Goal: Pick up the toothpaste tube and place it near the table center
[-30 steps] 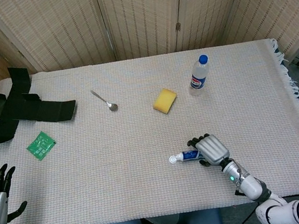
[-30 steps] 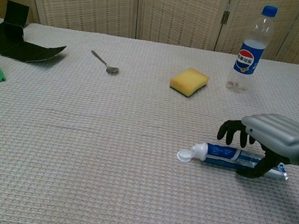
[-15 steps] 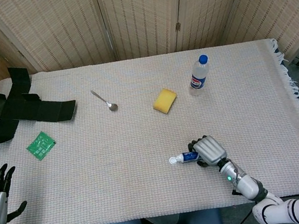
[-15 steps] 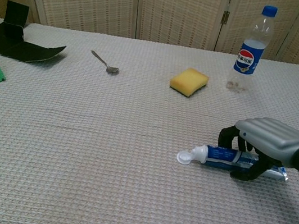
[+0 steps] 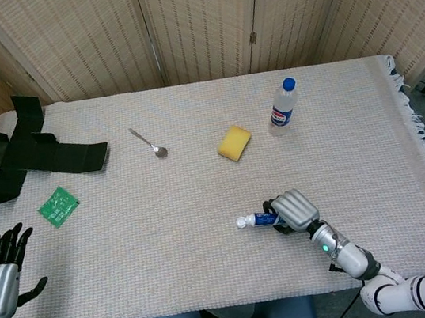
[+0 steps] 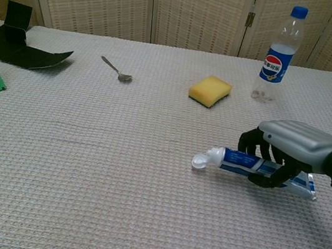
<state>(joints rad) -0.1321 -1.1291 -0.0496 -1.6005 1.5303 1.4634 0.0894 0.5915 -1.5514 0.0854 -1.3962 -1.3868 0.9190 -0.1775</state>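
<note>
Toothpaste tube sits inside the right robot hand, whose dark fingers curl around its middle; it looks lifted just clear of the table. Its long axis runs sideways, the white cap jutting out past the fingers toward the robot's left, the crimped tail poking out under the wrist side. From this hand, the table's middle lies off to the left and a bit farther away. The yellow sponge and bottle stand well beyond. The left robot hand, fingers spread and holding nothing, hangs far off at the near left edge.
</note>
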